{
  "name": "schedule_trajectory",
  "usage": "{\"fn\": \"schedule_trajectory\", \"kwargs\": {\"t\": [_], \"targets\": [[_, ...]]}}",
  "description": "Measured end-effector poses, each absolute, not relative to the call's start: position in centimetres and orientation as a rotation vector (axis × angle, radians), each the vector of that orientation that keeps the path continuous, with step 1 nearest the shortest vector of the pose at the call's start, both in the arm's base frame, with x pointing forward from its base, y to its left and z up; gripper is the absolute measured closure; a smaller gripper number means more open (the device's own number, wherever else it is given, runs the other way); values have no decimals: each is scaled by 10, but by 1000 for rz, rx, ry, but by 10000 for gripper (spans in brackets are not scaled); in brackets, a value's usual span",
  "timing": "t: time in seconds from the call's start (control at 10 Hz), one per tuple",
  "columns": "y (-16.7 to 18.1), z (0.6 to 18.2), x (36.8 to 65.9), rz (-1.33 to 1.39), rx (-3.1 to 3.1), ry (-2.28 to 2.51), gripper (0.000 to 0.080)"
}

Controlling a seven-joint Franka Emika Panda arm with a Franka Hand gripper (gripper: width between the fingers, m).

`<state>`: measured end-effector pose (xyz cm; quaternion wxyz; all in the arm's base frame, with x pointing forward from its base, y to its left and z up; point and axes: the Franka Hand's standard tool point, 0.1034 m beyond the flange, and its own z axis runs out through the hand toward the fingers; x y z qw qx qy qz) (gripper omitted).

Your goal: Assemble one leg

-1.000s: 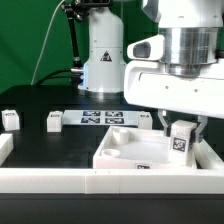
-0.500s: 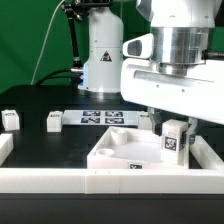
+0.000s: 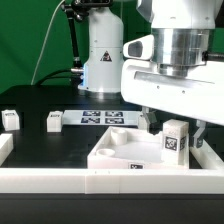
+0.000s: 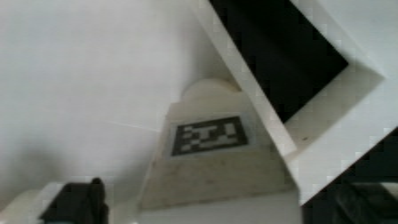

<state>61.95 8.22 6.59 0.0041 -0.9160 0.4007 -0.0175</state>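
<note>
The leg, a small white cuboid peg with a black-and-white tag, stands upright at the exterior view's right corner of the large white square plate. My gripper hangs just over it, open. Its fingers stand apart on either side of the leg, not touching it. In the wrist view the leg fills the middle with its tag facing the camera. The white plate lies behind it. Two dark fingertips show, one on each side of the leg.
Two more small white legs stand on the black table at the exterior view's left. The marker board lies behind the plate. The robot's base stands at the back. A white rim wall runs along the front.
The fingers have spread apart and let go of the leg. The leg now stands on the plate a little further left than before.
</note>
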Motion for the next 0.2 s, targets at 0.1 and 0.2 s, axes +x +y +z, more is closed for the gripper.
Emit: {"fn": "schedule_trajectory", "kwargs": {"t": [0.1,0.2], "targets": [[82,66,620,-55,-2870,1256,151],[82,66,619,-55,-2870,1256,151]]}}
